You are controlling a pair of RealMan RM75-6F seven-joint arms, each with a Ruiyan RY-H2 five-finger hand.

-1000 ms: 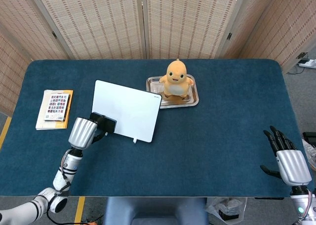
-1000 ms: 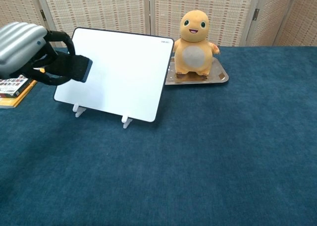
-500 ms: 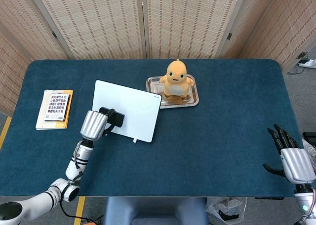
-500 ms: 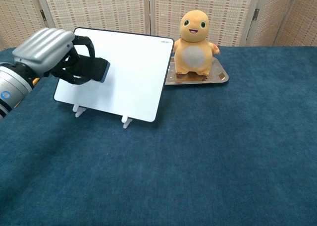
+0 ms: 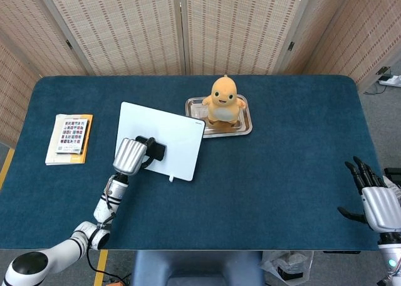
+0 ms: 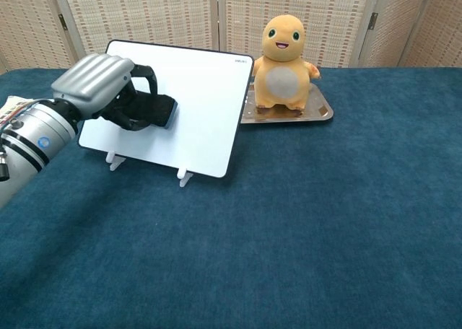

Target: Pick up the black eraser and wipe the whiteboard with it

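The whiteboard (image 5: 178,138) (image 6: 202,98) stands tilted on small white feet left of the table's middle. My left hand (image 5: 130,155) (image 6: 97,84) grips the black eraser (image 5: 156,150) (image 6: 154,110) and holds it against the board's face. My right hand (image 5: 380,206) hangs at the table's right front edge, fingers spread, holding nothing; the chest view does not show it.
An orange plush toy (image 5: 223,100) (image 6: 282,65) sits on a metal tray (image 5: 240,128) (image 6: 322,113) just right of the board. A book (image 5: 70,137) lies at the table's left side. Woven screens stand behind the table.
My left hand has carried the eraser rightward from the board's left edge onto its face. My right hand has drifted slightly up and right.
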